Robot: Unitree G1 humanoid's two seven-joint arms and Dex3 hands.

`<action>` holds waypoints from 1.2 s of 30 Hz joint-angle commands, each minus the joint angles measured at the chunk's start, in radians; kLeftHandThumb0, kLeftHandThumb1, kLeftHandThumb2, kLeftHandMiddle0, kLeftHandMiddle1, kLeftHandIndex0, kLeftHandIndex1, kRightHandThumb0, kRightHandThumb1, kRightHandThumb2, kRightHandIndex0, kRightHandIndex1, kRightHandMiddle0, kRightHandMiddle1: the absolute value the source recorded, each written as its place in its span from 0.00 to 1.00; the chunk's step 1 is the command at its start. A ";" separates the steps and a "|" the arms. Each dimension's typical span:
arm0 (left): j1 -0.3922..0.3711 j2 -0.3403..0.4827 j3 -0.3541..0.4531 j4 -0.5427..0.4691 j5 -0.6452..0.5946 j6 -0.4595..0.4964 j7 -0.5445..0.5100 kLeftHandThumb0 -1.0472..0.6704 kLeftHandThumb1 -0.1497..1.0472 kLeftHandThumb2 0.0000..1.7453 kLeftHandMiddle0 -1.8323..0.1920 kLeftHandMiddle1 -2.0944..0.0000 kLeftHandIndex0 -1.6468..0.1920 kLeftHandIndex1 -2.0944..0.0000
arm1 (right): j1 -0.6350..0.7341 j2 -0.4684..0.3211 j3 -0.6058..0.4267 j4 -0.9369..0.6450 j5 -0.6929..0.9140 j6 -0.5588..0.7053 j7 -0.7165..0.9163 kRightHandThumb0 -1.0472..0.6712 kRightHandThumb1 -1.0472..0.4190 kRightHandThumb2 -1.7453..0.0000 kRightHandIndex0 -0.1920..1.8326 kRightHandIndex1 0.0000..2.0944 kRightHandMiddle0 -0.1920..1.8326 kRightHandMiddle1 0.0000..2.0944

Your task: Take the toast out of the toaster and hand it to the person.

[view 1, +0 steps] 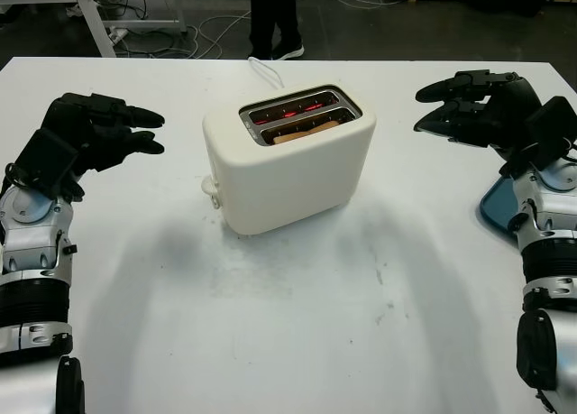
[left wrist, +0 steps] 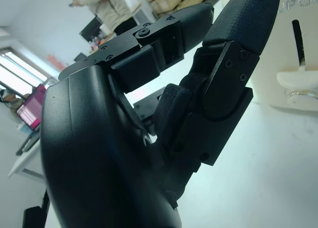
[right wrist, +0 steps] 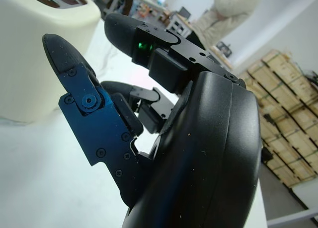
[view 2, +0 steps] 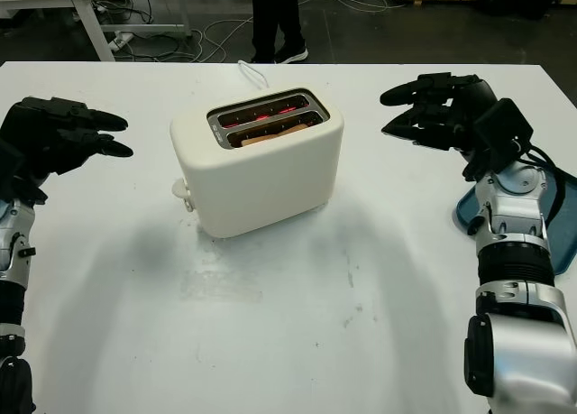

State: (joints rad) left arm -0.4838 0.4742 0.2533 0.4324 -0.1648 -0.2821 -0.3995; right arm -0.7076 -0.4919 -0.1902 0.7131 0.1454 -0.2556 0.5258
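While the toast (view 1: 306, 132) sits in the toaster (view 1: 288, 157), your left hand (view 1: 104, 130) and right hand (view 1: 469, 103) are open, holding nothing; everything remains.

Both arms are silver-grey metal segments with black joint bands and thin black cables. The left hand (view 1: 104, 130) and right hand (view 1: 473, 103) are matte black three-finger shells, textured fingertips, small screws at the knuckles; what may be a green light glows inside the right one.
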 commanded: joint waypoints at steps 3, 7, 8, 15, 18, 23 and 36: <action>-0.012 0.005 0.010 0.019 -0.017 -0.029 -0.012 0.00 0.78 0.00 0.18 0.94 0.14 1.00 | 0.038 0.038 0.001 -0.057 -0.017 -0.062 -0.070 0.29 0.29 0.98 0.54 0.42 0.62 0.16; 0.003 -0.004 0.015 -0.009 -0.039 -0.010 -0.022 0.00 0.76 0.00 0.18 0.94 0.13 0.99 | 0.081 0.058 0.010 -0.134 -0.025 -0.061 -0.106 0.22 0.25 0.98 0.48 0.47 0.58 0.22; 0.009 -0.008 0.017 -0.023 -0.044 -0.005 -0.023 0.00 0.76 0.00 0.18 0.95 0.12 0.99 | 0.089 0.060 0.011 -0.152 -0.021 -0.048 -0.106 0.20 0.25 0.99 0.46 0.49 0.55 0.24; 0.042 -0.018 0.013 -0.070 -0.042 -0.021 -0.012 0.00 0.78 0.01 0.18 0.95 0.13 1.00 | 0.106 0.041 0.030 -0.192 -0.056 0.019 -0.114 0.13 0.24 1.00 0.42 0.52 0.45 0.33; 0.045 -0.025 0.019 -0.072 -0.055 -0.017 -0.018 0.00 0.78 0.00 0.18 0.95 0.13 1.00 | 0.108 0.041 0.029 -0.200 -0.057 0.033 -0.117 0.14 0.24 1.00 0.41 0.52 0.43 0.34; 0.046 -0.026 0.021 -0.078 -0.062 -0.012 -0.020 0.00 0.78 0.00 0.18 0.95 0.13 1.00 | 0.109 0.042 0.032 -0.204 -0.062 0.025 -0.124 0.14 0.25 1.00 0.42 0.52 0.43 0.35; 0.040 -0.027 0.022 -0.063 -0.055 -0.019 -0.015 0.00 0.78 0.00 0.17 0.95 0.13 1.00 | 0.121 0.044 0.017 -0.246 -0.029 0.078 -0.115 0.19 0.26 1.00 0.40 0.53 0.41 0.37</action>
State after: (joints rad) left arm -0.4478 0.4502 0.2683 0.3653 -0.2089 -0.2965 -0.4176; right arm -0.5950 -0.4401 -0.1664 0.4839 0.1035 -0.1944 0.4070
